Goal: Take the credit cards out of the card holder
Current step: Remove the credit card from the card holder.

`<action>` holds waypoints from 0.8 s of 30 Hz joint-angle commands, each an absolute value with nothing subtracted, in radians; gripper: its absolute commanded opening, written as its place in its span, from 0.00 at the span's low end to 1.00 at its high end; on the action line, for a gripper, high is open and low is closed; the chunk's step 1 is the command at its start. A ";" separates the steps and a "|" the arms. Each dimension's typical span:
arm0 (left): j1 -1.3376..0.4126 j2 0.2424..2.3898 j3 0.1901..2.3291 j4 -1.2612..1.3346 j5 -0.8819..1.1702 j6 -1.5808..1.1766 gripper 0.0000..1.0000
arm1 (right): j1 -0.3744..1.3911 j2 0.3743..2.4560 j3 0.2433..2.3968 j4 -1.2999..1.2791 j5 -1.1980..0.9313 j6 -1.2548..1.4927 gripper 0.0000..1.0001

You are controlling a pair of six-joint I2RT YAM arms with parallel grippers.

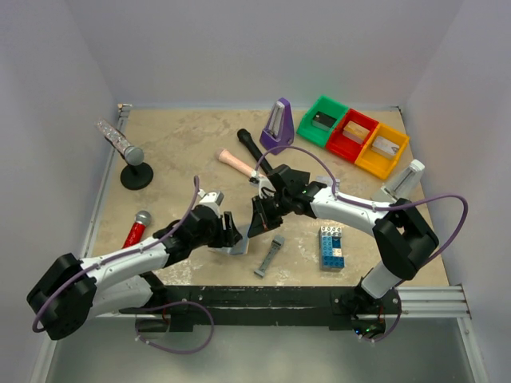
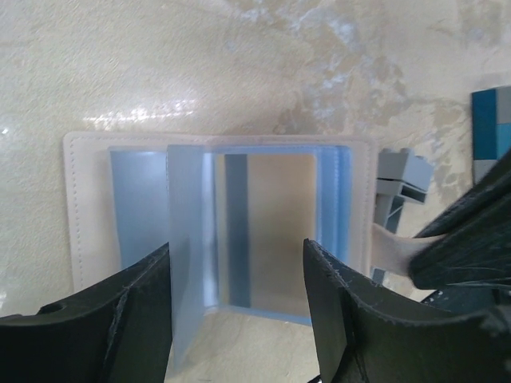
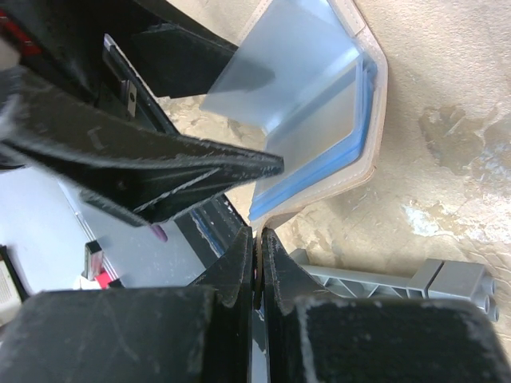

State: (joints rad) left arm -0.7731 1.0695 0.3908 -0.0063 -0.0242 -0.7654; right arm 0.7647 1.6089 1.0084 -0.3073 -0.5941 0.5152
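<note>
Right pincer (image 3: 257,237) is clenched on card holder (image 2: 88,203) edge, left pincer (image 2: 236,249) spread above; tan credit card (image 2: 279,227) is seen sleeved, none extracted.

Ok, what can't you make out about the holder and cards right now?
- Left wrist view: one tan, dark-striped card shows through the card holder's frosted sleeves; any cards behind it are hidden.
- Top view: the left gripper and right gripper almost cover the card holder.
- Right wrist view: the left gripper blocks the card holder's far side; sleeve contents are blurred.
</note>
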 commanded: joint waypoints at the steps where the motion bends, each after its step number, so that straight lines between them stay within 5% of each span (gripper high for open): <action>1: -0.778 1.081 0.425 -0.072 -0.081 -0.755 0.64 | 0.761 1.574 1.026 -0.304 -0.609 0.503 0.00; 10: -0.778 0.839 0.436 -0.305 -0.426 -0.853 0.67 | 0.761 1.565 1.019 -0.302 -0.603 0.502 0.00; 24: -0.793 1.066 0.452 0.035 0.032 -0.721 0.63 | 0.729 1.565 0.983 -0.301 -0.595 0.488 0.00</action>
